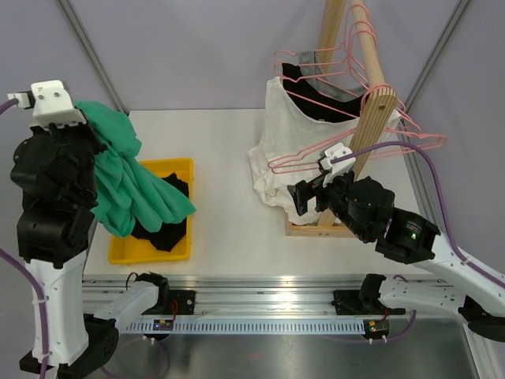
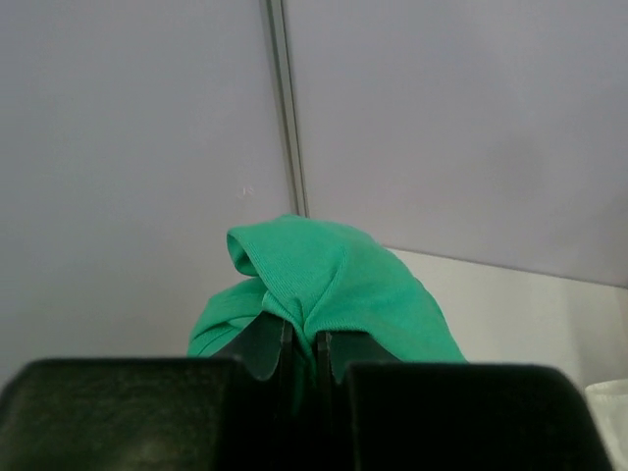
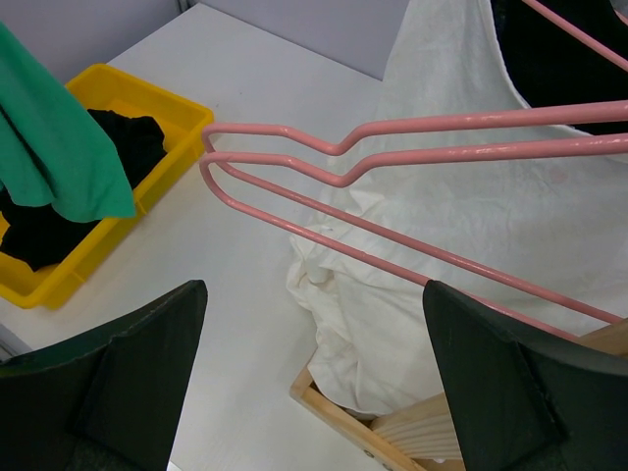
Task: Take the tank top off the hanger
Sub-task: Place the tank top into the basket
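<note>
My left gripper is raised high at the left and is shut on the green tank top. The top hangs free of any hanger, its lower end over the yellow bin. In the left wrist view the cloth is pinched between the closed fingers of the left gripper. My right gripper is open and empty, just below two bare pink hangers on the wooden rack. In the right wrist view the right gripper faces the white garment.
The yellow bin holds black clothes. The white garment and a black one hang on pink hangers on the rack. The rack's wooden base stands on the table by my right gripper.
</note>
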You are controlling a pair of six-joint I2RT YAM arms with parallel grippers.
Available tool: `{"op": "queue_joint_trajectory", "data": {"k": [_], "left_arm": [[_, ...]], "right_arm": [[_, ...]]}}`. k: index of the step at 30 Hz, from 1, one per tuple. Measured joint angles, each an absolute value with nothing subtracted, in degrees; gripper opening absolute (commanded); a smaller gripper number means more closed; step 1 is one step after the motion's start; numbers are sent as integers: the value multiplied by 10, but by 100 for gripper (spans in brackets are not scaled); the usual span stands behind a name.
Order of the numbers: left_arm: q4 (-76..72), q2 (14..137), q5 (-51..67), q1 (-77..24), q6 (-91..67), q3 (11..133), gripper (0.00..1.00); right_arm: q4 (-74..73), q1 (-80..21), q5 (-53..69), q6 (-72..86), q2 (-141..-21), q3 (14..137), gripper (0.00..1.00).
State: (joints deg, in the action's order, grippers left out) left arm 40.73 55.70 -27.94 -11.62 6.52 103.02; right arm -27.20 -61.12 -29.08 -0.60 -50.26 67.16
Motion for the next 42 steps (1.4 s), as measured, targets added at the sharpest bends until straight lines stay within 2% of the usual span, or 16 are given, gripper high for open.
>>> {"op": "queue_joint_trajectory", "data": {"k": [4,11,24,31,35,36,37,39,40,41,42], "left_arm": [[386,548,-258,-67,55,932,0],[378,544,-151,46,-17,761,0],[347,467,-45,56,-112,496,0],[362,538,-50,59,-121,491,0],[364,539,-51,64,-124,491,0],[364,533,-52,64,-124,491,4],[364,527,-53,64,-124,491,17],[364,518,-53,65,-126,491,18],[363,514,-53,65,-126,491,24],[363,513,-53,65,-124,491,63],[363,512,-51,65,-121,491,91]], "right_arm": [[-272,-610,-288,-6,-502,671,99],[-272,-610,-288,-6,-487,667,100],[-268,-609,-287,-6,-489,665,99],[-267,-609,-273,9,-489,661,100],[-265,-609,-273,14,-480,652,99],[-265,-609,-273,15,-478,651,100],[-264,-609,-273,15,-477,651,99],[-264,-609,-273,16,-474,651,99],[-264,-609,-273,17,-473,651,99],[-264,-609,-273,18,-473,651,100],[-264,-609,-273,18,-473,651,99]]}}
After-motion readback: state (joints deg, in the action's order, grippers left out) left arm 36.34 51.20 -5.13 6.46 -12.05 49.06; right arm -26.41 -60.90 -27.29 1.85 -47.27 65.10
